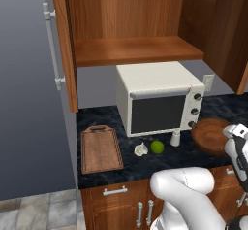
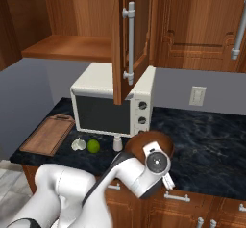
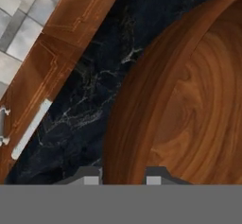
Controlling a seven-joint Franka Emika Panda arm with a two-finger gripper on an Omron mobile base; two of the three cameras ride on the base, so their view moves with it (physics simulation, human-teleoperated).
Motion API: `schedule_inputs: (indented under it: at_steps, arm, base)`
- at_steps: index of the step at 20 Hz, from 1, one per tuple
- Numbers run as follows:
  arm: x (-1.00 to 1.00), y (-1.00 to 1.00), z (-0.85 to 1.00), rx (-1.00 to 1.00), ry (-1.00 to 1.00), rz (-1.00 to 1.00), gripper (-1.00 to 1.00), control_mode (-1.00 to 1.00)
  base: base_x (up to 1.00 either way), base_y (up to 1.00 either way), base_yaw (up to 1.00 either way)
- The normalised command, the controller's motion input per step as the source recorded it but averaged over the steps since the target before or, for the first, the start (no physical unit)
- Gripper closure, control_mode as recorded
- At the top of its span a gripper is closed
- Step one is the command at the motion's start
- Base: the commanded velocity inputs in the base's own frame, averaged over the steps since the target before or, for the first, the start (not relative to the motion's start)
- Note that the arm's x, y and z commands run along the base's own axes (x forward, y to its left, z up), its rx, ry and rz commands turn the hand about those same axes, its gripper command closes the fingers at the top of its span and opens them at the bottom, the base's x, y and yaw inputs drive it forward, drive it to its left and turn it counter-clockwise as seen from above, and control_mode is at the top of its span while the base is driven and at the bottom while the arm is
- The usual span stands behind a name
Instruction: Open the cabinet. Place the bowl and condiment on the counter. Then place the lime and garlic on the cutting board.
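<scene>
cabinet point(image 1: 131, 30): wall unit above the counter, both doors swung open, left door point(image 1: 62, 44) edge-on with a long grey bar handle, shelves bare wood; right base view has the right door point(image 2: 129, 39) open and hanging in front of the microwave
cutting board point(image 1: 100, 149): far left on the counter, flat, handle slot at the far short end, nothing on it
counter point(image 1: 121, 168): black marbled stone, runs left to right under the cabinet
garlic point(image 1: 141, 149): on the counter right of the board, just beside the lime, not on the board
lime point(image 1: 157, 147): on the counter between garlic and condiment, in front of the microwave
microwave point(image 1: 157, 98): white, centre of the counter, door closed, 3 knobs on its right side
condiment point(image 1: 175, 138): small white bottle, upright on the counter at the microwave's near right corner, left of the bowl
bowl point(image 1: 211, 136): dark wood, sits on the counter right of the condiment, near the front edge; hand view puts its rim point(image 3: 142, 100) running between the 2 finger tips
gripper point(image 3: 123, 176): over the bowl's near-right rim, fingers point(image 3: 156, 175) pinching the bowl wall, 1 tip outside and 1 inside
arm point(image 2: 149, 167): white, bent low in front of the base cabinets, wrist at the bowl
base cabinets point(image 1: 126, 202): below the counter, short handles, doors closed
wall outlet point(image 2: 197, 96): on the grey wall right of the microwave
</scene>
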Motion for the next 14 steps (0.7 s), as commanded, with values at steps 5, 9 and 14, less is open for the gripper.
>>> schedule_inputs:
  at_steps: [5,9,14]
  arm:
    - [0.32,-0.1,-0.01,0.0,0.01,0.0,1.0,-1.0]
    - [0.03,-0.13,-0.03,0.0,0.0,0.0,1.0,-1.0]
    - [-0.06,-0.02,0.0,0.0,0.0,0.0,-1.0,-1.0]
  base:
    - [0.0,0.0,0.0]
    - [0.0,0.0,0.0]
    - [0.0,0.0,0.0]
